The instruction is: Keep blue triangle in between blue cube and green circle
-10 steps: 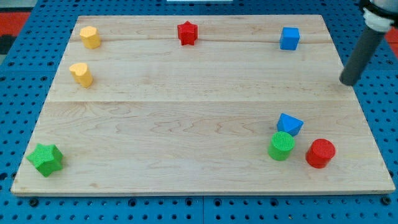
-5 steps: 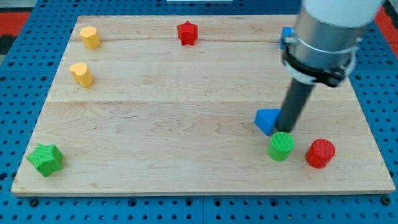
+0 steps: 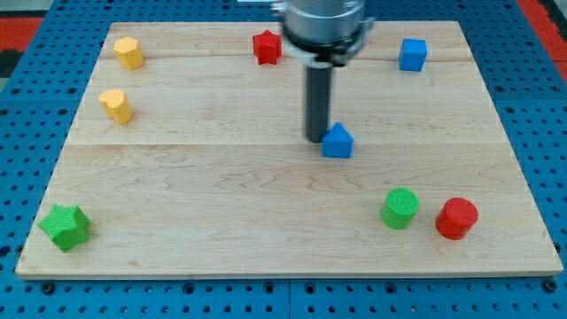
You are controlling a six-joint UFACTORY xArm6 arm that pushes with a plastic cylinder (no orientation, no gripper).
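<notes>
My tip [image 3: 317, 139], a bare rod with no jaws, has swept from the right edge and now touches the blue triangle [image 3: 337, 142], shoved up-left off the green circle [image 3: 400, 208] toward mid-board, well left of the line between it and the blue cube [image 3: 412, 54].

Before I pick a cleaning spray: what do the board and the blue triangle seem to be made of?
The board looks like pale unfinished or lightly sealed wood: visible grain and plank seams. The blue triangle, just right of my tip, looks like painted wood or matte plastic: flat even colour, no grain showing, so I cannot tell which.
</notes>
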